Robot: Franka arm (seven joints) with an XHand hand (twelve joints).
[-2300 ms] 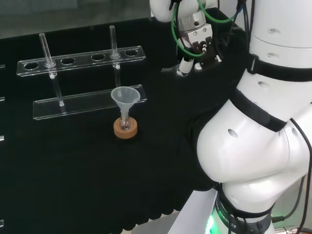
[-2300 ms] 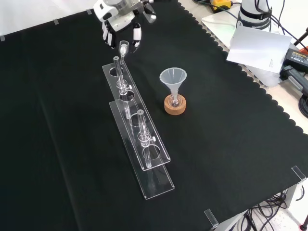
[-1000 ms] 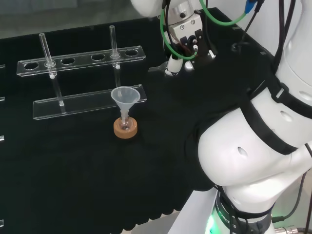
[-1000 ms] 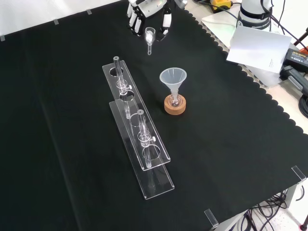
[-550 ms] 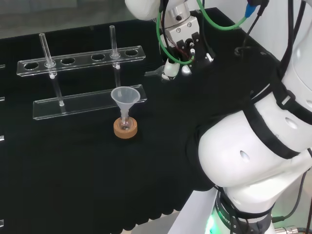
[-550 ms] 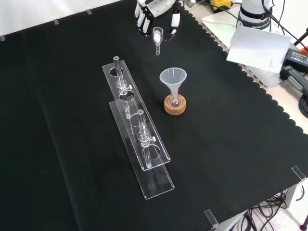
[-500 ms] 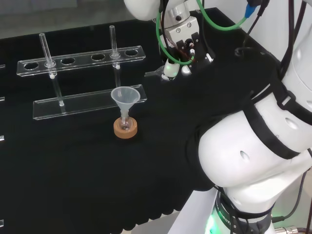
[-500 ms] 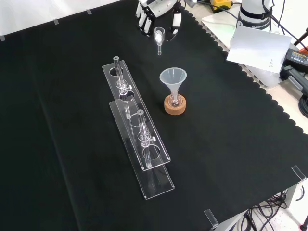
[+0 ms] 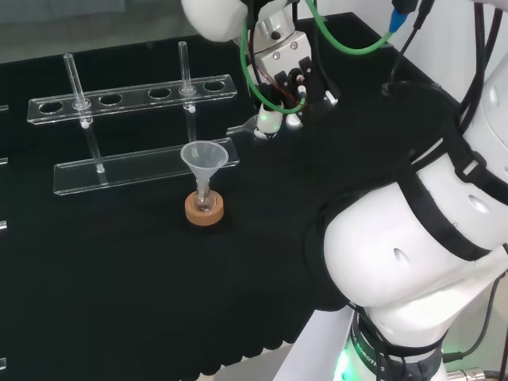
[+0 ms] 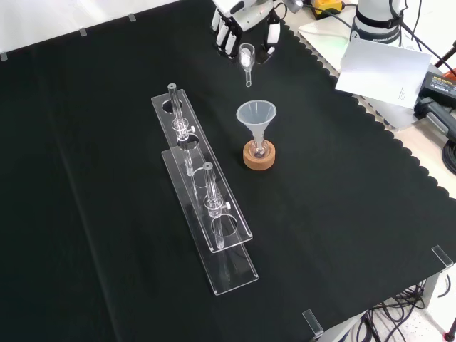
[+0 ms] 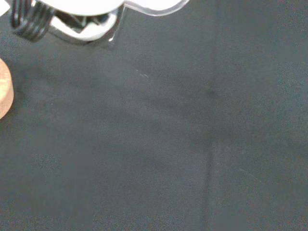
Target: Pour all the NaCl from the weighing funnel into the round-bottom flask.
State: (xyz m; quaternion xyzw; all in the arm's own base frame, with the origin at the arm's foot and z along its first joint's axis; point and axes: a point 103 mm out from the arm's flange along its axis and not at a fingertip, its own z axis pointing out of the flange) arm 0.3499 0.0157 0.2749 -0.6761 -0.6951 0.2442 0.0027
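Now black-and-white robot hand (image 10: 246,25) carries small clear glass weighing funnel (image 10: 246,58) in air, fingers curled round its cup, stem pointing sideways, nearly level, in front view above and just left of wide clear funnel (image 10: 256,114). That funnel sits in neck of small clear round-bottom flask (image 10: 258,151) on cork ring stand (image 10: 258,160), beside clear acrylic tube rack (image 10: 201,199) on black-cloth counter (image 10: 356,214). Judgement: weighing funnel light, stiff, slippery, fragile; grip belongs on cup, stem free as spout. Salt inside not discernible. Tilt slowly over wide funnel mouth.
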